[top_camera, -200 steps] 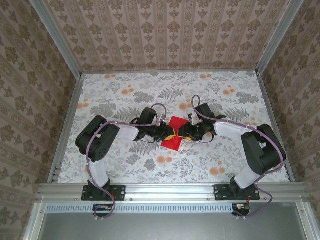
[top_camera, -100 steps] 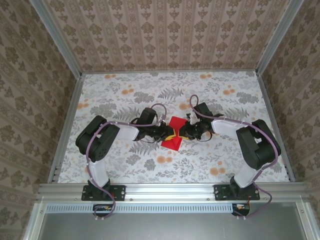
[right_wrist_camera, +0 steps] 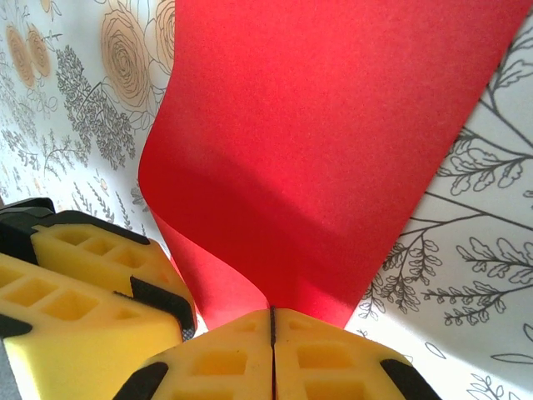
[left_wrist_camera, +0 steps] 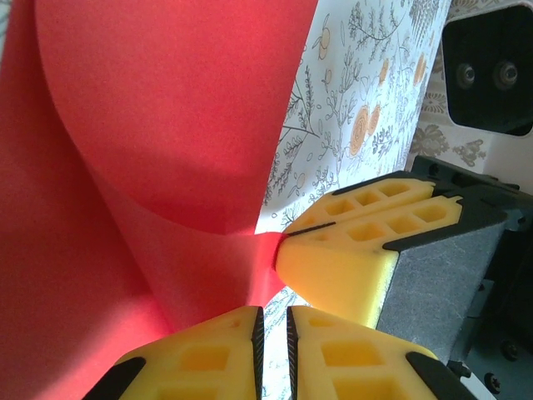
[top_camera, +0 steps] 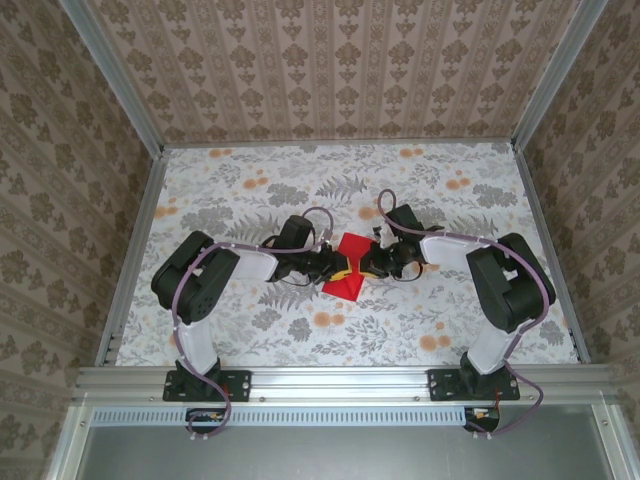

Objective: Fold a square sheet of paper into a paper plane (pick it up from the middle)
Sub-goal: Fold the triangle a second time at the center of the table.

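The table (top_camera: 250, 190) is covered with a pale cloth printed with grey leaves and orange flowers. Walls (top_camera: 340, 70) papered in a beige floral stripe close it in on three sides, and a ribbed aluminium rail (top_camera: 340, 382) runs along the near edge.

The sheet of paper (top_camera: 348, 272) sits at the middle of the table, slightly nearer the near edge than the far one. It is plain bright red, matte and unmarked. From above its outline is pinched at the waist and wider toward the near edge, though the arms probably hide part of it. Up close it bows in a smooth curve rather than lying flat (left_wrist_camera: 166, 125), with one soft crease line (right_wrist_camera: 316, 142).

The left gripper (left_wrist_camera: 271, 321) has its yellow, honeycomb-moulded foam pads nearly together, not yet gripping the paper's edge. The right gripper (right_wrist_camera: 272, 321) has its pads pressed tight on the opposite edge, and the two grippers almost touch.
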`<state>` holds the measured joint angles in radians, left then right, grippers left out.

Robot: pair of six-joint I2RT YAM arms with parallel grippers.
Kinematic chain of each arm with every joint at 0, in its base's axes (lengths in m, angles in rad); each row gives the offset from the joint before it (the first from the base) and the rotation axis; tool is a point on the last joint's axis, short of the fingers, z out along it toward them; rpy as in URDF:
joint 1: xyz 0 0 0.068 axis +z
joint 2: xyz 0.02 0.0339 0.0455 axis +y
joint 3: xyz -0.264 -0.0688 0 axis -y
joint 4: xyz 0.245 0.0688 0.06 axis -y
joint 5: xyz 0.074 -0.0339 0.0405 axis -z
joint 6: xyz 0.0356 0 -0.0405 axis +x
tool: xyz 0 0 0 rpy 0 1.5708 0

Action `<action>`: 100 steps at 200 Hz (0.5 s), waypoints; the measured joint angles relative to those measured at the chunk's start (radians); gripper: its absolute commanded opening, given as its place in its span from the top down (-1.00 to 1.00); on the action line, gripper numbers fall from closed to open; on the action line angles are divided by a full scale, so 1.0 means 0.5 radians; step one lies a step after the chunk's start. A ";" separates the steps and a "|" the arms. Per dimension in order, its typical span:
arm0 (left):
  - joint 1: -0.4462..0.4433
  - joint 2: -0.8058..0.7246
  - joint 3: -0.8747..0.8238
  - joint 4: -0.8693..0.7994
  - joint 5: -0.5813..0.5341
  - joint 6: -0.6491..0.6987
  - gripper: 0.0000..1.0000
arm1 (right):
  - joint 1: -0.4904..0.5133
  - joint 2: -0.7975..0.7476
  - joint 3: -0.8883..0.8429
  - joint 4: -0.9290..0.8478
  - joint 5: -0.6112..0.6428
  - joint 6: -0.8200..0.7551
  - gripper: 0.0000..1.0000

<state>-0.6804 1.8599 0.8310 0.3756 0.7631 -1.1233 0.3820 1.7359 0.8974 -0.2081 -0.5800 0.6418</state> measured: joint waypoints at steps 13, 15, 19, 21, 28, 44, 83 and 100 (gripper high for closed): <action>-0.002 0.000 0.002 0.000 0.001 0.000 0.65 | 0.000 0.004 0.010 -0.001 0.002 -0.014 0.84; -0.002 0.000 0.002 0.000 0.001 0.000 0.65 | 0.000 0.005 0.011 -0.001 0.002 -0.014 0.84; -0.002 0.000 0.002 0.000 0.001 0.000 0.65 | 0.000 0.007 0.014 -0.001 0.002 -0.018 0.84; -0.002 0.000 0.002 0.000 0.001 0.000 0.65 | 0.000 0.009 0.016 0.000 0.002 -0.021 0.84; -0.004 0.000 0.002 0.000 0.001 0.000 0.65 | 0.000 0.015 0.021 -0.001 0.004 -0.021 0.84; -0.012 0.011 0.011 0.000 0.002 0.000 0.65 | 0.000 0.034 0.025 -0.002 0.014 -0.027 0.84; -0.029 0.031 0.040 0.001 0.021 0.000 0.65 | 0.000 0.065 0.029 -0.016 0.054 -0.036 0.84; -0.034 0.036 0.055 0.002 0.025 0.000 0.65 | 0.000 0.069 0.034 -0.018 0.063 -0.037 0.84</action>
<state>-0.6975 1.8778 0.8585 0.3767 0.7757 -1.1233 0.3820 1.7702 0.9142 -0.2169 -0.5484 0.6231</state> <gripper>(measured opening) 0.173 0.083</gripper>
